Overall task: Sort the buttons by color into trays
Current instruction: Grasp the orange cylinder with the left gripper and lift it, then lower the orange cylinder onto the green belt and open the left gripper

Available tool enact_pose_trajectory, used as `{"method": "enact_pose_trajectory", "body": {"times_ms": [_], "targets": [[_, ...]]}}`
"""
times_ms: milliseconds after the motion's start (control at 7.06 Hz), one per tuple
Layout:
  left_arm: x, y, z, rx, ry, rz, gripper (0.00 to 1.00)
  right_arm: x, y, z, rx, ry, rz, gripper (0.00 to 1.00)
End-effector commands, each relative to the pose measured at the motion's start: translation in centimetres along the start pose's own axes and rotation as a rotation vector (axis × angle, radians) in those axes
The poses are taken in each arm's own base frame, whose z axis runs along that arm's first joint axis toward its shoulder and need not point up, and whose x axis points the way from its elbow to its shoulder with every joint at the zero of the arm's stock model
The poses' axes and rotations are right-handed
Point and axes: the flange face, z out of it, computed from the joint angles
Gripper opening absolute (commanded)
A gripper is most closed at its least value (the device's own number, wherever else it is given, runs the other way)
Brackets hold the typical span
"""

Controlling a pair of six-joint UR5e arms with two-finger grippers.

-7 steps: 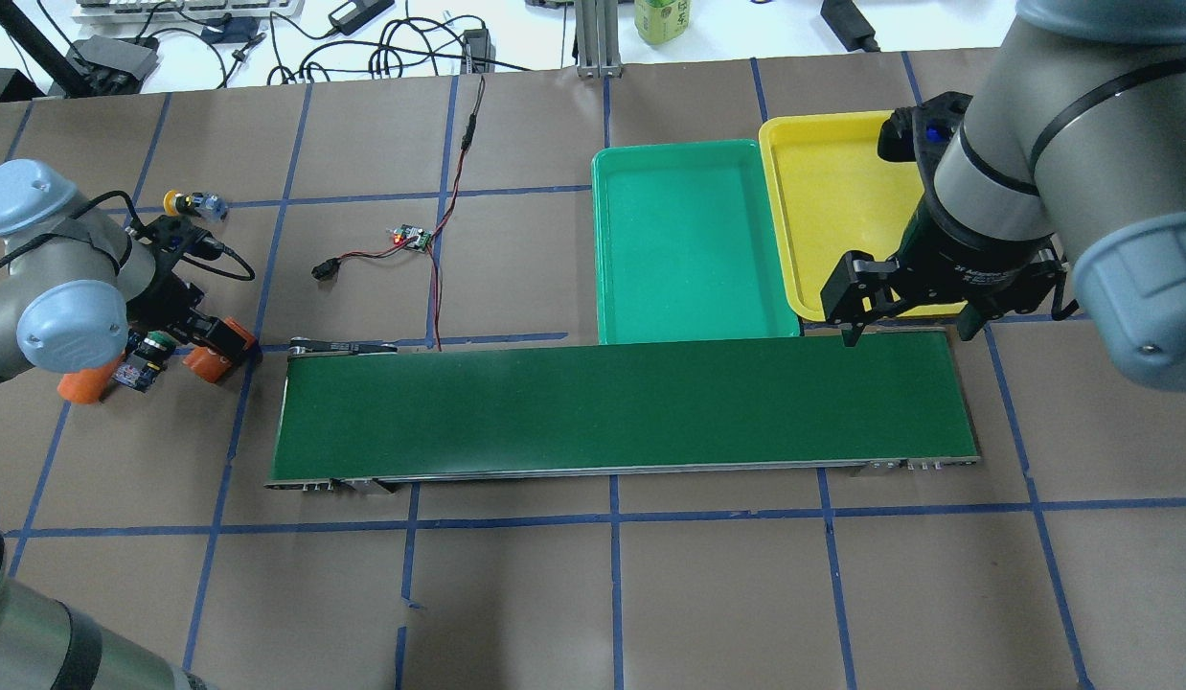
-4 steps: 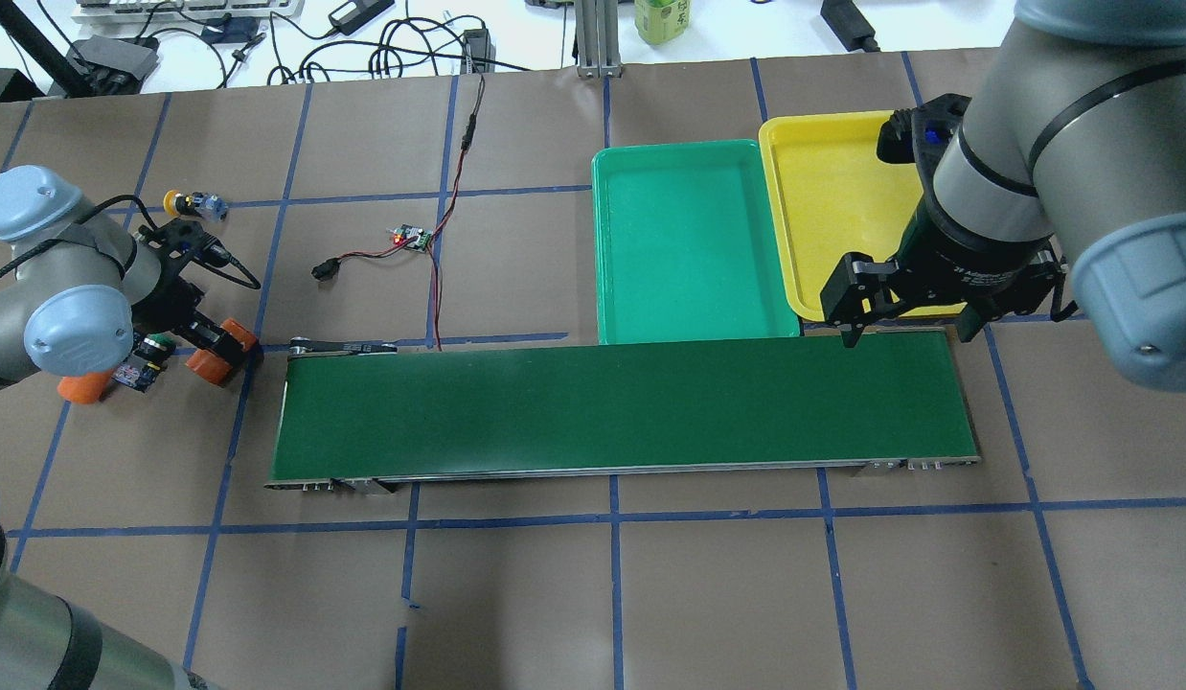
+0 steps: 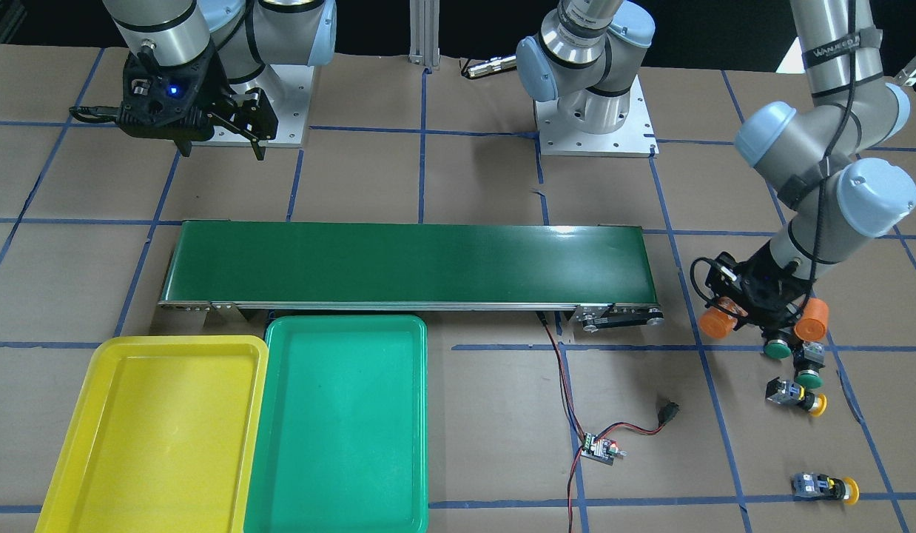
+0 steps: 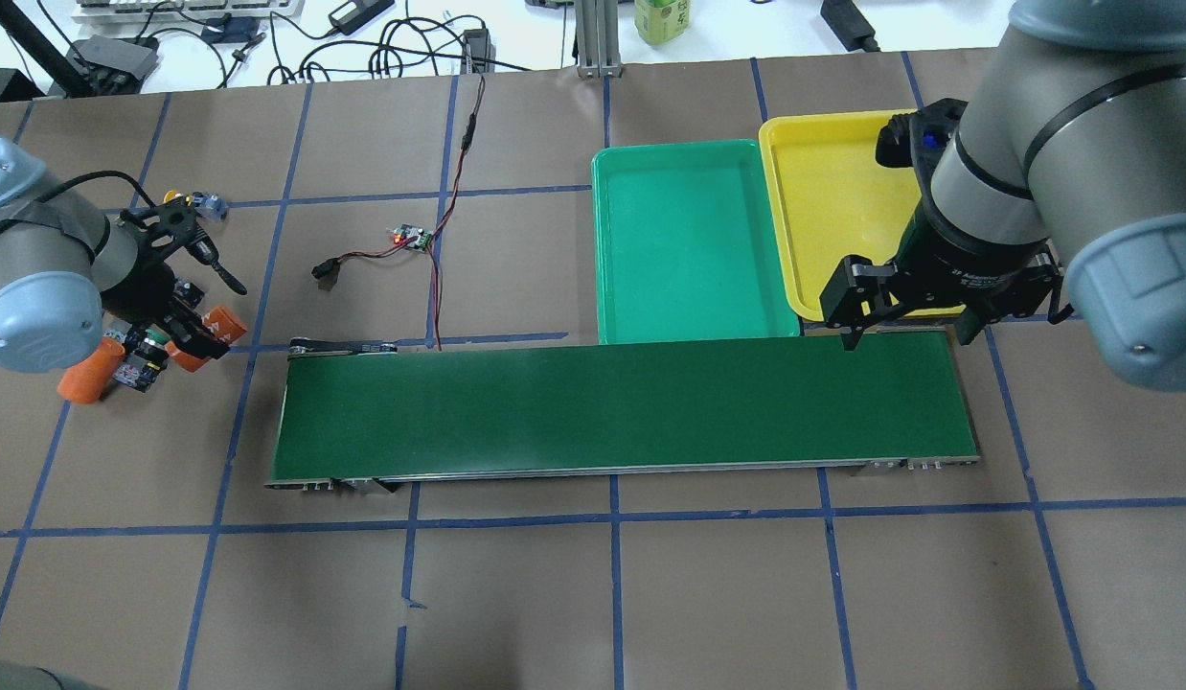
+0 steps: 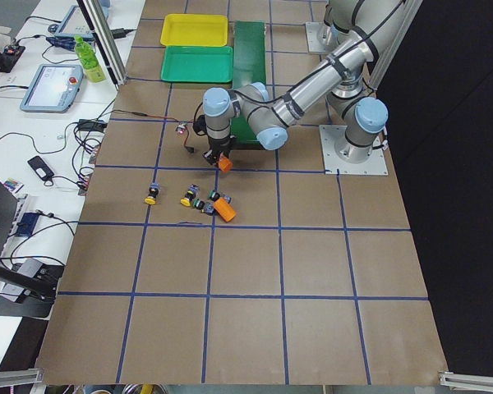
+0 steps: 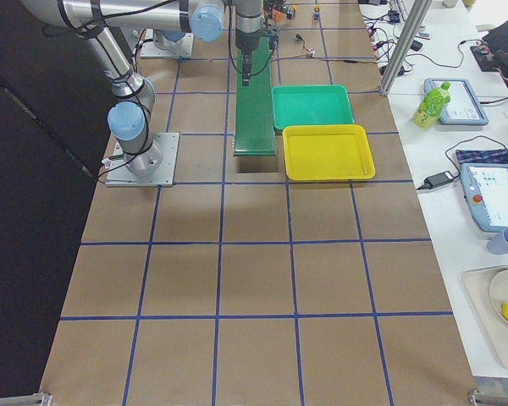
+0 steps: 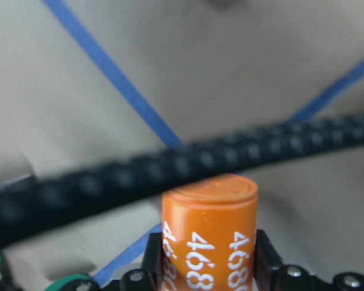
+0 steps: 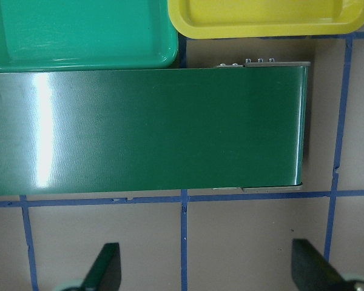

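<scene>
— Left tool (image 7: 207, 267): what do you read on it?
— On my wrist feed it's clenched on an orange cylinder printed "4680" (image 7: 210, 224), a pad pressed to each side. I have it near one end of the long dark-green conveyor belt (image 4: 622, 407), over the brown paper-covered surface (image 4: 593, 594).
— Where are the buttons?
— All four lie on the surface around that tool. A green-capped black-and-grey push-button (image 3: 778, 348) lies just beside it, with a second green-capped push-button (image 3: 807, 370) next to that. A yellow-capped push-button (image 3: 797, 396) lies near them, and a farther yellow-capped push-button (image 3: 825, 487) lies well apart. A loose orange cylinder (image 3: 811, 320) lies by the green pair.
— Trays?
— I see the shallow yellow plastic tray (image 3: 155, 437) and the shallow green plastic tray (image 3: 347, 422) side by side, beside the belt's other end, well apart from the buttons.
— Right tool (image 4: 907, 324)?
— Released, fingers spread wide, hanging by that same belt end near the yellow tray.
</scene>
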Motion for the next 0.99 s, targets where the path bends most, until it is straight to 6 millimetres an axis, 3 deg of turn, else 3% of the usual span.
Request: {"method": "enact_pose_trajectory", "body": {"times_ms": [0, 142, 283, 566, 708, 850], "targets": [[8.4, -3.6, -1.9, 0.002, 0.006, 0.234, 0.00, 0.0, 0.0, 0.1, -0.003, 0.001, 0.000, 1.00], [12.7, -5.9, -2.5, 0.002, -0.017, 0.319, 0.00, 0.0, 0.0, 0.0, -0.001, 0.001, 0.004, 1.00], [15.4, -7.2, -2.9, 0.012, -0.026, 0.355, 0.00, 0.0, 0.0, 0.0, -0.001, 0.001, 0.006, 1.00], [18.4, -8.8, -1.6, 0.000, -0.002, 0.403, 0.00, 0.0, 0.1, 0.1, -0.004, 0.001, 0.007, 1.00], [18.8, -9.4, -0.8, -0.002, 0.008, 0.320, 0.80, 0.0, 0.0, 0.2, -0.004, 0.001, 0.007, 1.00], [19.2, -9.4, -0.7, -0.003, 0.009, 0.204, 1.00, 0.0, 0.0, 0.2, -0.003, 0.001, 0.004, 1.00]]}}
